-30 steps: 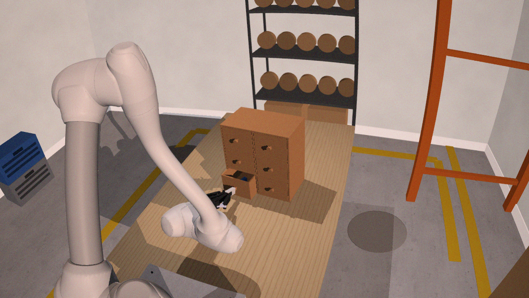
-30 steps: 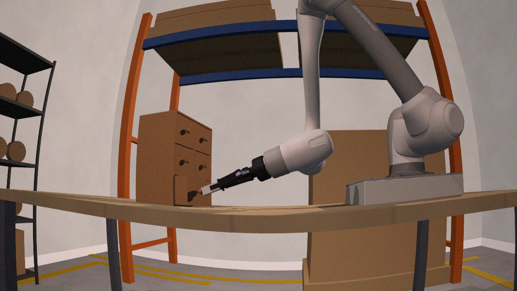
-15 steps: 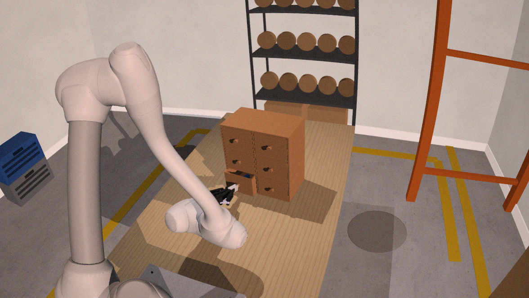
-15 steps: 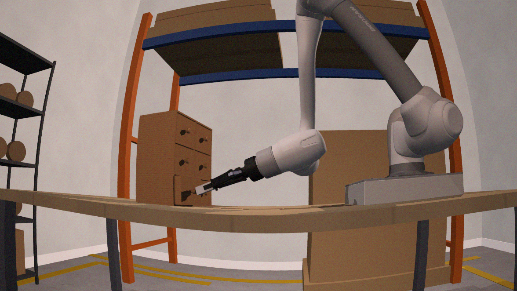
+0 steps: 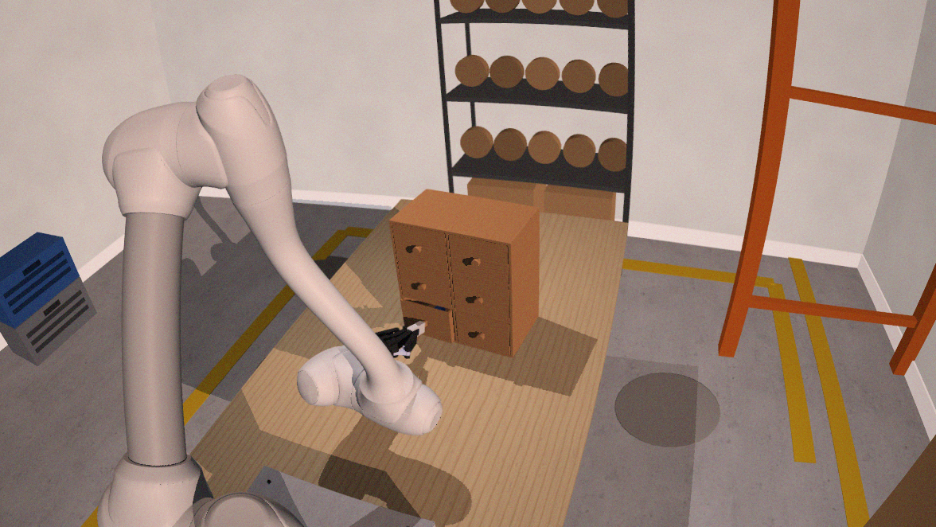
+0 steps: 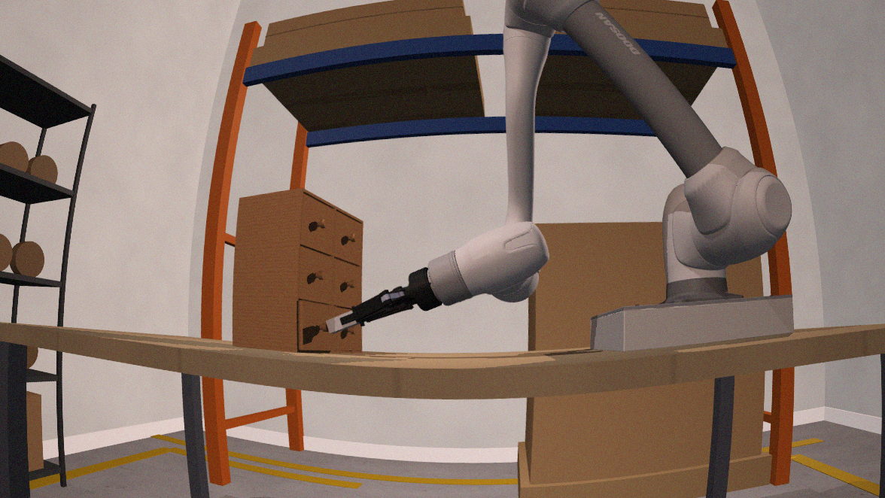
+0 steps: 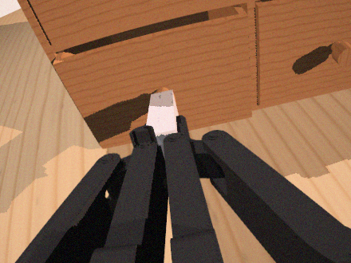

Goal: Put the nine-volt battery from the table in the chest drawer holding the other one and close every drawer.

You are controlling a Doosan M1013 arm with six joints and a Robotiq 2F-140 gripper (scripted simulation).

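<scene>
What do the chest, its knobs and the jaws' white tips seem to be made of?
Chest: looks like matte brown wood, with fine grain lines on the drawer fronts. Knobs: seemingly the same wood, small round pegs. White tips: smooth pale pads, perhaps plastic or rubber; the look leaves it open. The shut jaws are dark and matte.

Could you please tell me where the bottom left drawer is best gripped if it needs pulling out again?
Grip its round knob, coming straight at the drawer front. The knob is what sticks out most. The shut end effector would probably need opening first.
</scene>
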